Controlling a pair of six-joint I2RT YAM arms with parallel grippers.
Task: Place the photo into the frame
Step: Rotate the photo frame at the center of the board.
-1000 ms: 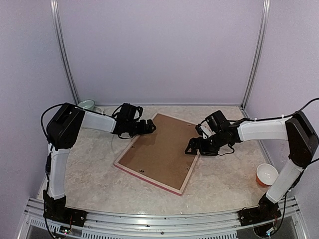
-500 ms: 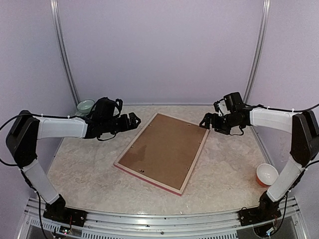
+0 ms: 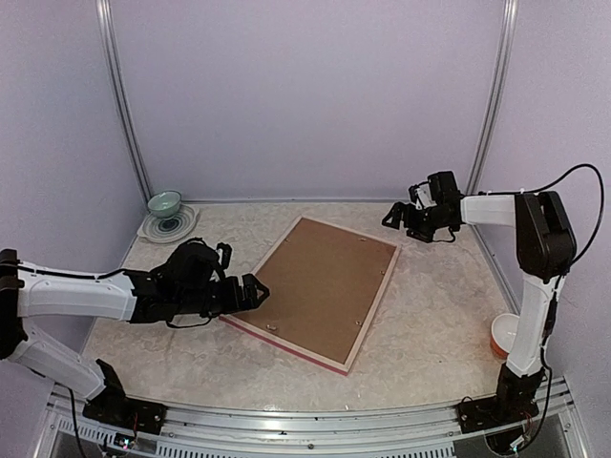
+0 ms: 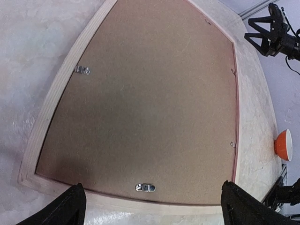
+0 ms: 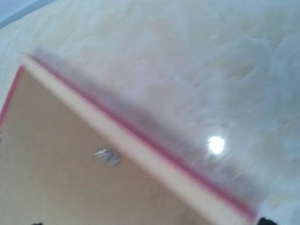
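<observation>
Gaping empty, both: left tool (image 3: 256, 291) now low beside the frame (image 3: 284, 344), right tool (image 3: 393, 218) back past its far corner.

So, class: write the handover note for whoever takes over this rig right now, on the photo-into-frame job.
Left gripper: open, empty, by the frame's left corner.
Right gripper: open, empty, beyond the frame's far-right corner, not touching it.
Frame: lies face down between the arms, with the brown backing board seated inside its rails.
Photo: not visible; it may be under the backing, but that cannot be confirmed.
Done: backing appears to be in place.
Left: confirm the photo is inside and check the metal tabs.
</observation>
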